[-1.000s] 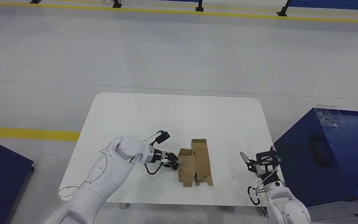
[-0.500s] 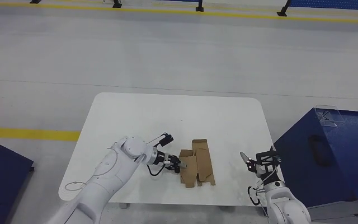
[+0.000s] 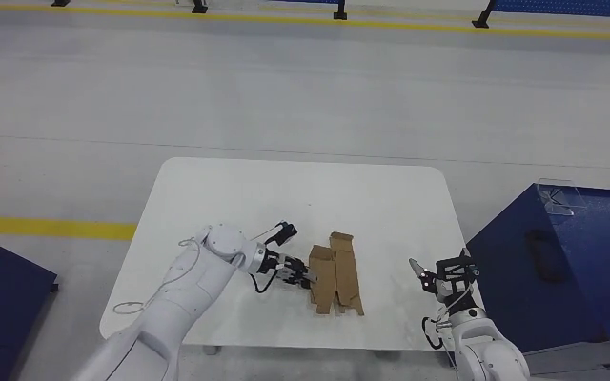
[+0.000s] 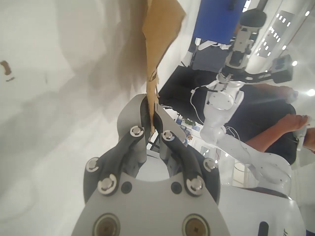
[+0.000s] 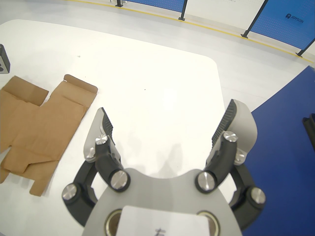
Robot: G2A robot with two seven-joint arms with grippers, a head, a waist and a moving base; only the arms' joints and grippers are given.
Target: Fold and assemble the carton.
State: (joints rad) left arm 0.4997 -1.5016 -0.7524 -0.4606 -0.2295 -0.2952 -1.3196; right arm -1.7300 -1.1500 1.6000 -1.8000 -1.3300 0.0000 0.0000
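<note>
Cardboard carton (image 3: 335, 276) edge is clamped in left jaws; panel is lifted higher off counter (image 3: 286, 190) than before: fold is not yet started. Right jaws are spread wide.

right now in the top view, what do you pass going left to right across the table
left gripper, shut on the carton's edge → carton → right gripper, fingers open → blue box just off the table

White table (image 3: 381, 195), blue cabinet (image 3: 572, 286)
</note>
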